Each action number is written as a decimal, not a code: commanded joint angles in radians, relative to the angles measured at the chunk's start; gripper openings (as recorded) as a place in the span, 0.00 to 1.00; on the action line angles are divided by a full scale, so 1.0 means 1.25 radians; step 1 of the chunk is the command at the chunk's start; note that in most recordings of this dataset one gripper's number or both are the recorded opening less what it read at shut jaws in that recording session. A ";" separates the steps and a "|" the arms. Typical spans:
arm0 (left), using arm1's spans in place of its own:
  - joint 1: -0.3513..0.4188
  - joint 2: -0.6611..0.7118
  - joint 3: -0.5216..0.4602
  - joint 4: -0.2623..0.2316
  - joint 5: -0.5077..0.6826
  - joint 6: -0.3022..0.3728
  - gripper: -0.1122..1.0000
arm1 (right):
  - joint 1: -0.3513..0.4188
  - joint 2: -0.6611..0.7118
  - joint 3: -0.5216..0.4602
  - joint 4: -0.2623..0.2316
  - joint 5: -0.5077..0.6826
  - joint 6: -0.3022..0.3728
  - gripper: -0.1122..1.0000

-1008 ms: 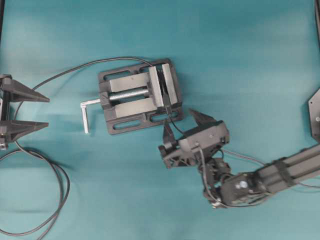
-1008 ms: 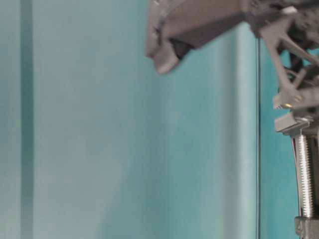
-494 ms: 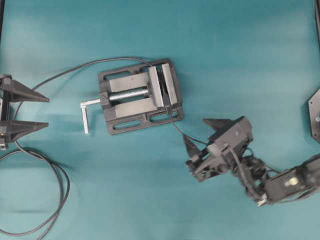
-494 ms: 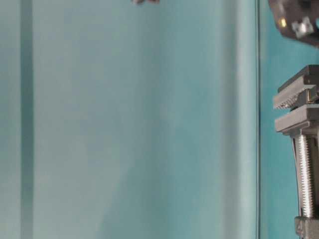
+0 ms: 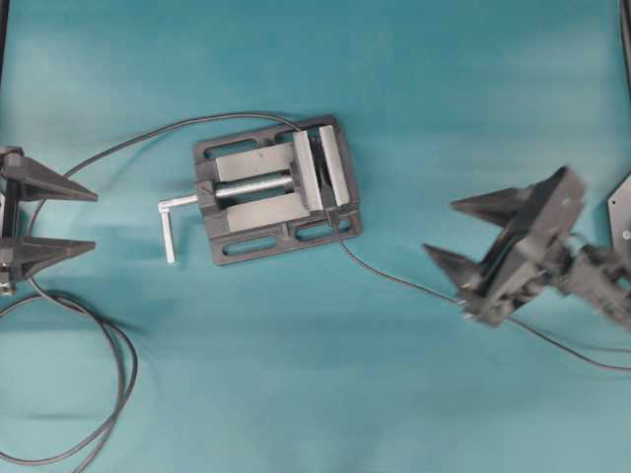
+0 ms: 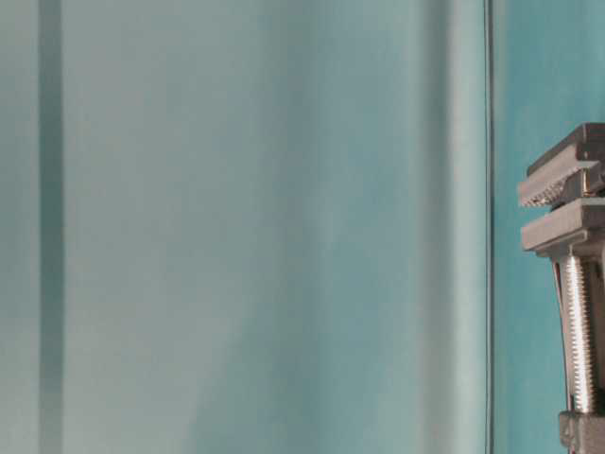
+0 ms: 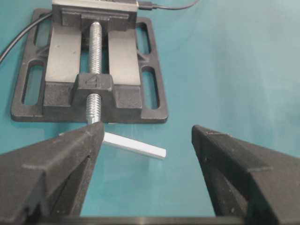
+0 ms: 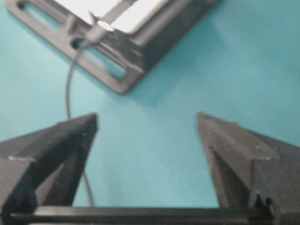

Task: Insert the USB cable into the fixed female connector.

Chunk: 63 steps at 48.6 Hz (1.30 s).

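Plug of USB cable (image 8: 97, 29) sitting at vise (image 5: 276, 190); right gripper (image 5: 471, 229) spread empty, needing clear retreat without snagging cable.

The thin dark USB cable (image 5: 394, 278) is trailed rightward from the vise; its plug (image 8: 96, 29) is seated at the socket (image 8: 111, 26), upper left.

both grippers, left gripper (image 5: 77, 218) and right gripper (image 5: 465, 229), are matte black plastic with long tapered triangular fingers (image 7: 243, 168) on a black crossbar.
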State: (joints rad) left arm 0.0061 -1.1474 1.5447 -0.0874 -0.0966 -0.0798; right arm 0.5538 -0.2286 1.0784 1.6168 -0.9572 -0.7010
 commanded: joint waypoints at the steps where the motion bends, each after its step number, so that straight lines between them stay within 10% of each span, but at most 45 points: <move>1: 0.001 0.009 -0.015 0.002 -0.013 -0.007 0.94 | -0.005 -0.081 0.044 -0.018 0.028 0.000 0.89; 27: 0.000 0.007 -0.010 0.016 -0.054 0.006 0.94 | -0.121 -0.531 0.313 -0.254 0.106 -0.015 0.89; 63: 0.001 0.005 0.017 0.016 -0.031 -0.004 0.94 | -0.137 -0.585 0.322 -0.344 0.245 -0.086 0.87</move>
State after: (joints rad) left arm 0.0061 -1.1474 1.5785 -0.0721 -0.1304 -0.0798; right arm 0.3835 -0.9649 1.5140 1.1950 -0.6611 -0.8023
